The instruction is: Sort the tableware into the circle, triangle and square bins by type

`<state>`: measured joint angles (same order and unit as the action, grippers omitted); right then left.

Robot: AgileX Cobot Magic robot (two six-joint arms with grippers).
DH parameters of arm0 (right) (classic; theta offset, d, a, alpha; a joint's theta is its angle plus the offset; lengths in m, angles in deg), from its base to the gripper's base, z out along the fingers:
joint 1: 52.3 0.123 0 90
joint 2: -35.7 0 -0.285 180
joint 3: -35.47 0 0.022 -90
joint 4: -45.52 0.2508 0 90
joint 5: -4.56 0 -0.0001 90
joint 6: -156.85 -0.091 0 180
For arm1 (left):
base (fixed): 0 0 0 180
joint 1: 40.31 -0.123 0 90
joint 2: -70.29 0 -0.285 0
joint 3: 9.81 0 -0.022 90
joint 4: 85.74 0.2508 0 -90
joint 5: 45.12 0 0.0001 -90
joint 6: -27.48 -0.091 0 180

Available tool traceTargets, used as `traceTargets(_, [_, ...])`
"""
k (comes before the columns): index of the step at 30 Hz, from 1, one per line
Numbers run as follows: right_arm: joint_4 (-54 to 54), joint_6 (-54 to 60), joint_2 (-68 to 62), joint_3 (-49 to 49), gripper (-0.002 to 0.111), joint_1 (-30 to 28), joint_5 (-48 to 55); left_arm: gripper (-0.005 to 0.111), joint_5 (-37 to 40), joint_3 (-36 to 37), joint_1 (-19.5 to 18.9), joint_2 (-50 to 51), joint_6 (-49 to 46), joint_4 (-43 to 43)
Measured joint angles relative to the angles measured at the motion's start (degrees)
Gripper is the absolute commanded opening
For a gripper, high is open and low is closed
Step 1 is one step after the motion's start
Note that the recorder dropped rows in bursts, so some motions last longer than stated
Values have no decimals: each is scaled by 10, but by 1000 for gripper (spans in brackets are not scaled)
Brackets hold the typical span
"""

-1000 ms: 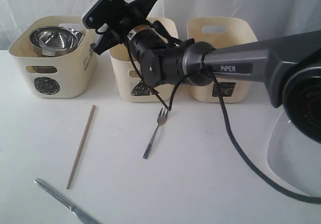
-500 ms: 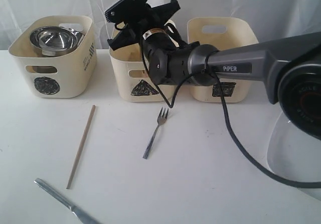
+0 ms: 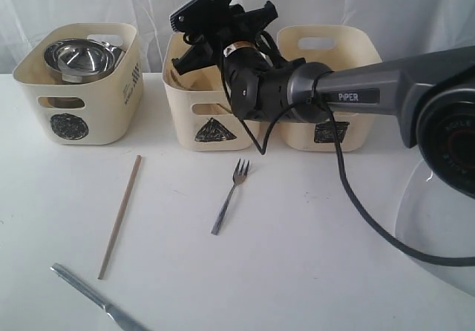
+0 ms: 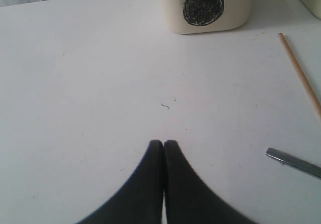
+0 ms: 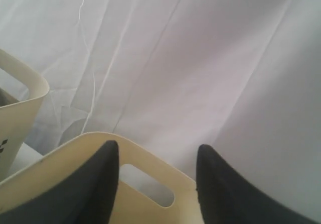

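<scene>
Three cream bins stand in a row at the back: the circle bin [image 3: 74, 93], the triangle bin [image 3: 211, 116] and the square bin [image 3: 334, 93]. Steel tableware [image 3: 78, 58] lies in the circle bin. A steel fork [image 3: 231, 195], a wooden chopstick [image 3: 120, 216] and a knife [image 3: 96, 297] lie on the table. My right gripper [image 3: 197, 45] hovers over the triangle bin, open [image 5: 158, 151], with nothing between its fingers; the bin's back wall [image 5: 148, 169] shows between them. My left gripper [image 4: 164, 143] is shut and empty, low over bare table, facing the circle bin [image 4: 203, 8].
A white curtain [image 3: 371, 4] hangs close behind the bins. The right arm [image 3: 356, 93] crosses in front of the square bin and hides part of the triangle bin's inside. A pale rounded shape [image 3: 438, 234] sits at the right edge. The chopstick [image 4: 301, 76] and knife [image 4: 293, 162] lie near the left gripper.
My right gripper has swung rightward from beside the circle bin to above the triangle bin, and its jaws have opened. The left gripper and the items on the table are unchanged.
</scene>
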<state>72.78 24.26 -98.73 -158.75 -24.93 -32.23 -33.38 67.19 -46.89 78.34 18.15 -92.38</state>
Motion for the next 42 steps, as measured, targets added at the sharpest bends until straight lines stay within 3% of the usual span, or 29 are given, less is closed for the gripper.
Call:
traceTargets(11, [0,0,3,0,47,0,6,0,0,0,0,0,0,0])
traceTargets(16, [25,0,39,0,46,0,78,0,0,0,0,0,0,0])
traceTargets(24, [80,0,124,0,0,-1,267,0,0,0,0,0,0,0])
traceTargets(28, [87,-1,183,13,0,-1,386,0,0,0,0,0,0,0])
traceTargets(36, [89,-121,330,260,0,2,428,0,0,0,0,0,0,0])
traceTargets(42, [85,-148,287,320,0,6,502,0,0,0,0,0,0,0])
